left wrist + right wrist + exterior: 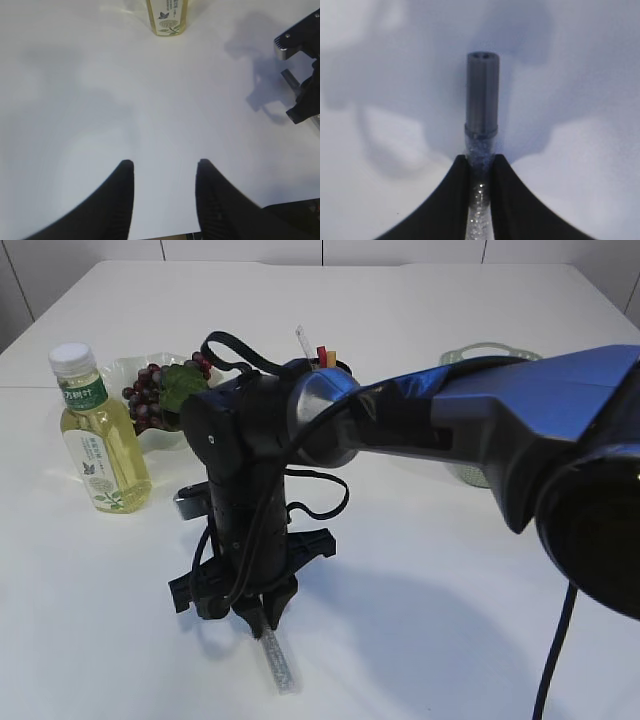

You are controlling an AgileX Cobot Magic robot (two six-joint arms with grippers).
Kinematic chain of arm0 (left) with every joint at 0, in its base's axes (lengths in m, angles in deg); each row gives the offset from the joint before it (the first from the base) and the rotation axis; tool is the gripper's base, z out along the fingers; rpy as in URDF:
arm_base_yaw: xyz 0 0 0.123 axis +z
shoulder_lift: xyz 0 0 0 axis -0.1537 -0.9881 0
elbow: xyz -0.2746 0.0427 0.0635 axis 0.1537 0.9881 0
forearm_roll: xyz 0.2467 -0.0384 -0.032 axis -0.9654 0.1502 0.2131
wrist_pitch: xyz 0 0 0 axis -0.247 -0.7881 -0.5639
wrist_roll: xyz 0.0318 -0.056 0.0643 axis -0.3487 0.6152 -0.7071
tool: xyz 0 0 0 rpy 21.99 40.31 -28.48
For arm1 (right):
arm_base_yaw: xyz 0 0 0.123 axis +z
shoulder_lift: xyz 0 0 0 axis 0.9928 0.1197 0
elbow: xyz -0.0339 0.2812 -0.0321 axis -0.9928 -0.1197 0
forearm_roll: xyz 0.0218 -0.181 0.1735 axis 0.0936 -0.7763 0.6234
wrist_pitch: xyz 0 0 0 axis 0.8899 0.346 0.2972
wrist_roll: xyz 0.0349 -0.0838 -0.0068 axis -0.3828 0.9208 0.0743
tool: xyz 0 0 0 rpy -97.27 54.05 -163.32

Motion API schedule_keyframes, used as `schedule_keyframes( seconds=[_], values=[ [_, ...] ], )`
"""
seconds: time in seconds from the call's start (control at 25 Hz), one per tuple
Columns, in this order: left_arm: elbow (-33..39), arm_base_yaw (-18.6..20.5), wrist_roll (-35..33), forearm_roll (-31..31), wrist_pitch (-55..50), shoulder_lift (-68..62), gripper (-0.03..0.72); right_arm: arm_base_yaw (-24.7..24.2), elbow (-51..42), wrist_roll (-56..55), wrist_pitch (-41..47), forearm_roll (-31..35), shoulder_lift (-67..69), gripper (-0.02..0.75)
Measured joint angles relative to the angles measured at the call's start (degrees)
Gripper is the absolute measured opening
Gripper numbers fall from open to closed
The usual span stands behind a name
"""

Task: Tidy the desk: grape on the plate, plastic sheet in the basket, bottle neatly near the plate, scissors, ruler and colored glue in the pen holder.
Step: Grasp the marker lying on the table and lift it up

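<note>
**Desk tidy: glue stick pinched at the tabletop**

Jaws. Right gripper: closed to a narrow gap on the colored glue, pads against the glittery tube just behind its grey cap, a hold near one end that suits lifting it off the surface. Left gripper: jaws roughly half apart, nothing between them, poised over bare table.

Items, largest first:

1. Table: white, carries everything.
2. Right arm: enters from 3 o'clock and bends straight down at centre, so the gripper meets the lying tube from above.
3. Bottle: at 9 o'clock, upright, yellow liquid, white cap; just beside the plate, as the task asks.
4. Basket: pale green, at 2 o'clock, mostly hidden by the arm; contents cannot be told.
5. Plate: at 10 o'clock, holding the grape.
6. Grape: dark bunch with a green leaf, already on the plate.
7. Pen holder: at 12 o'clock behind the arm; only tips of its contents show.
8. Colored glue: at 6 o'clock, flat on the table, the likely next delivery to the holder.
</note>
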Motion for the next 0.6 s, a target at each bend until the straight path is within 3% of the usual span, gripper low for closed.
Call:
schedule_keyframes(
  seconds=[0.28,0.6],
  values=[
    [0.00,0.00,0.00,0.22,0.00,0.00,0.298,1.83,0.00,3.89,0.00,-7.51,-3.16,0.114],
    [0.00,0.00,0.00,2.06,0.00,0.00,0.297,4.68,-0.96,14.32,0.00,-7.02,-9.80,0.113]
  ],
)
